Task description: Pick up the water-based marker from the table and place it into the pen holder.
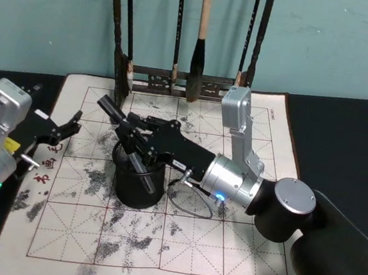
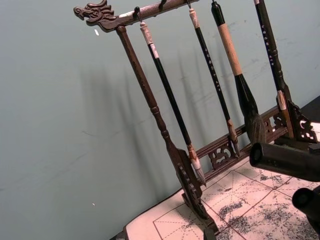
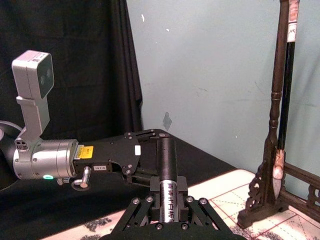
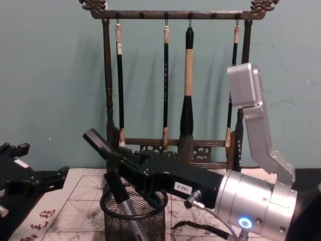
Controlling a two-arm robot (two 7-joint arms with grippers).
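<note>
Black wire-mesh pen holder (image 1: 138, 184) stands on the cream, red-gridded mat covering the dark surface (image 1: 345, 140) in the head view. Above its rim, the right gripper (image 1: 130, 137) has its fingers clamped on the black-capped silver cylindrical marker (image 1: 112, 109), tilted with its lower end inside the cup. The left gripper (image 1: 71, 124) waits near the mat's left edge, fingers spread wide.

From the chest, the marker (image 4: 99, 141) slants over the holder (image 4: 133, 211), before the tall wooden brush rack (image 4: 175, 80).
</note>
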